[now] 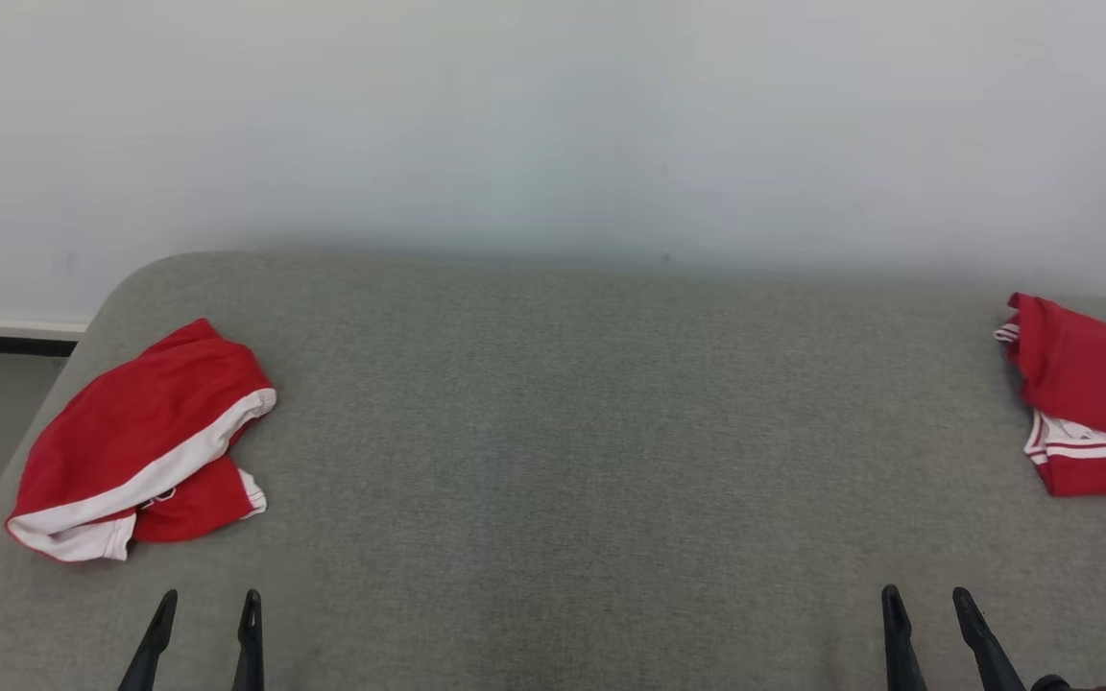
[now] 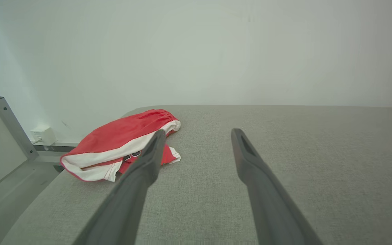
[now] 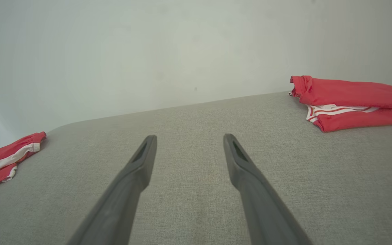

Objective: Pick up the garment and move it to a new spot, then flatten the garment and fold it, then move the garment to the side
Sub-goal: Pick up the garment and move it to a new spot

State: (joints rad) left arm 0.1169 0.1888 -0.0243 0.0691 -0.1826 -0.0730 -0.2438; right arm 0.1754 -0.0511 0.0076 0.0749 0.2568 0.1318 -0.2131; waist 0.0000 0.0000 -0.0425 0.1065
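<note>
A crumpled red garment with a white band lies at the left end of the grey fabric surface, close to its left edge. My left gripper hovers open and empty just in front of it, slightly to its right. In the left wrist view the garment sits ahead and left of the open left gripper. My right gripper is open and empty near the front right. The right wrist view has the right gripper pointing at bare fabric, with the crumpled garment far to the left.
A second red garment, folded with white stripes showing, rests at the far right end and appears in the right wrist view as well. A white wall backs the surface. Left of the rounded corner lie floor, a wall socket and a metal rail.
</note>
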